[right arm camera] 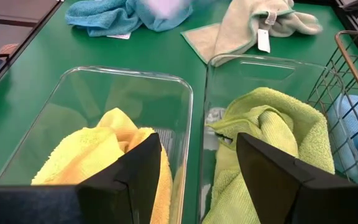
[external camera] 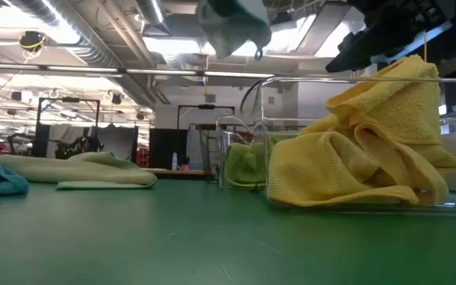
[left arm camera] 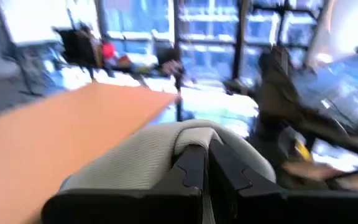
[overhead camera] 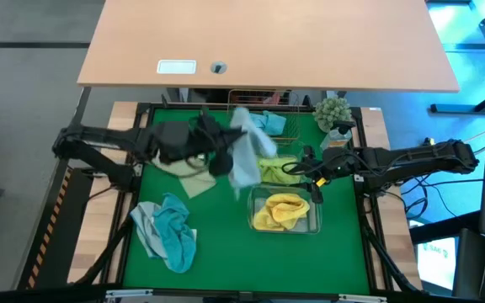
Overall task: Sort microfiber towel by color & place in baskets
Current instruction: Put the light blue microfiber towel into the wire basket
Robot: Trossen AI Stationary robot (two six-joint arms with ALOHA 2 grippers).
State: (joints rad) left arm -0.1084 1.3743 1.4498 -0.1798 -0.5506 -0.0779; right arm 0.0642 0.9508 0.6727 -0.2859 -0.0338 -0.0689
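High view showed the left gripper [overhead camera: 226, 156] raised over mid-table, its fingers pinched on a pale grey-blue microfiber towel [overhead camera: 244, 156] that hung down just left of the baskets. Left wrist view confirmed cloth clamped between the dark fingers [left arm camera: 194, 171].

Right gripper [overhead camera: 314, 168] hovered with fingers spread, holding nothing, above the two clear plastic tubs: the nearer tub [overhead camera: 314, 220] held a yellow towel [overhead camera: 280, 210], the middle tub [overhead camera: 286, 162] a lime-green towel [overhead camera: 276, 171]. Copper-coloured wire-mesh basket [overhead camera: 263, 99] at the far edge held a light blue towel [overhead camera: 268, 123].

Unsorted: teal towel heap [overhead camera: 171, 231] near left; beige towel [overhead camera: 188, 177] under the left arm. Small potted green plant [overhead camera: 333, 114] stood far right.

Judgement: hanging towel likely belongs with the blue one. Carry it high enough to clear the tub rims, centre over the wire basket, lower until the cloth folds inside, then release; keep away from the right arm
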